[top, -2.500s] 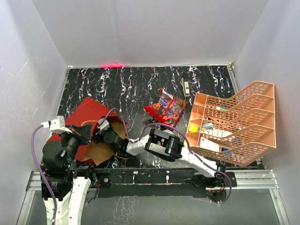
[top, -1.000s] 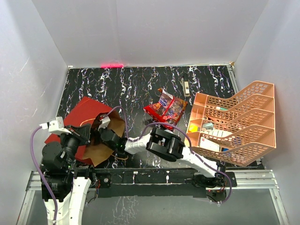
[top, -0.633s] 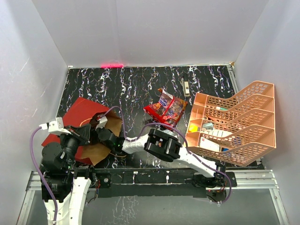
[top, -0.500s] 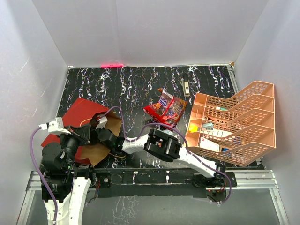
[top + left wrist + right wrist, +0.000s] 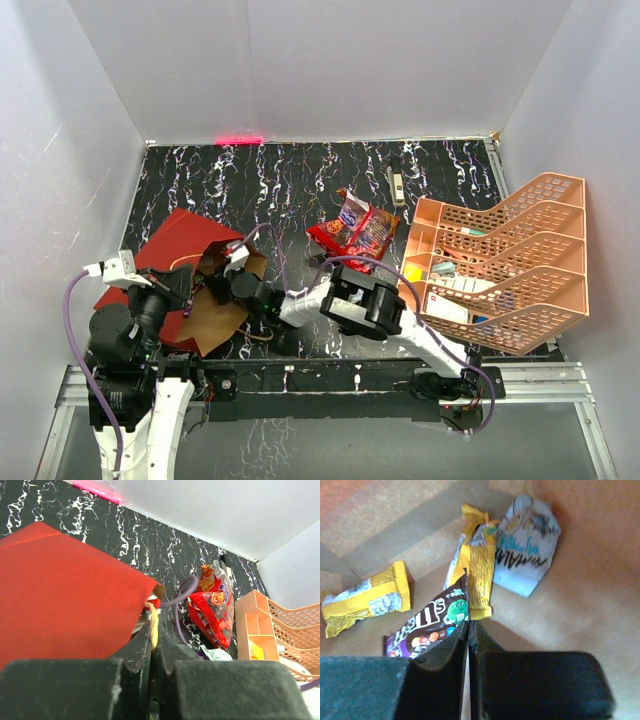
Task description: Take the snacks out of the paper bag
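Note:
The red paper bag (image 5: 178,243) lies on its side at the left, its brown mouth (image 5: 215,312) facing my right arm. My left gripper (image 5: 153,630) is shut on the bag's tan cord handle (image 5: 154,620). My right gripper (image 5: 469,626) is inside the bag, shut on the edge of a brown candy packet (image 5: 425,625). Beside it on the bag's kraft floor lie a yellow packet (image 5: 477,575), a second yellow packet (image 5: 365,597) and a white-and-blue packet (image 5: 527,547). Red chip bags (image 5: 355,232) lie on the table outside the bag.
A peach lattice tiered tray (image 5: 500,260) holding boxes stands at the right. A slim pen-like tool (image 5: 396,180) lies near the back of the black marbled table (image 5: 280,190). White walls close in on three sides.
My right gripper has shut on the brown packet inside the bag, and the right arm has drawn back a little to the right. The left gripper keeps its hold on the handle.

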{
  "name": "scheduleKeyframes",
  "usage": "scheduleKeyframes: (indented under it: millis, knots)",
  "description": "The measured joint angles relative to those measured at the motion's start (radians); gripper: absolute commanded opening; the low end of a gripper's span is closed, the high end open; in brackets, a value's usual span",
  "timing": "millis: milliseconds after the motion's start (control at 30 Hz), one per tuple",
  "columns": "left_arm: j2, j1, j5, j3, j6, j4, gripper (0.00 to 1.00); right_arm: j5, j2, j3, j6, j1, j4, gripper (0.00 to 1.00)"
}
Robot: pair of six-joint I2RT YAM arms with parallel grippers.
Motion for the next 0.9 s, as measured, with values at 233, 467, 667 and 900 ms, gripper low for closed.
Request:
scheduleKeyframes:
  millis: [233, 467, 667, 900]
  knots:
    - [0.000, 0.000, 0.000, 0.000, 0.000, 0.000, 0.00, 0.035, -0.220, -0.265, -0.066, 0.001, 0.111, 0.07]
    - [0.000, 0.000, 0.001, 0.000, 0.000, 0.001, 0.00, 0.048, -0.358, -0.457, -0.102, 0.001, 0.179, 0.07]
    - [0.000, 0.000, 0.001, 0.000, 0.000, 0.001, 0.00, 0.018, -0.461, -0.536, -0.114, 0.001, 0.164, 0.07]
    - [0.000, 0.000, -0.003, 0.000, -0.004, 0.001, 0.00, -0.056, -0.710, -0.626, -0.106, 0.001, 0.033, 0.07]
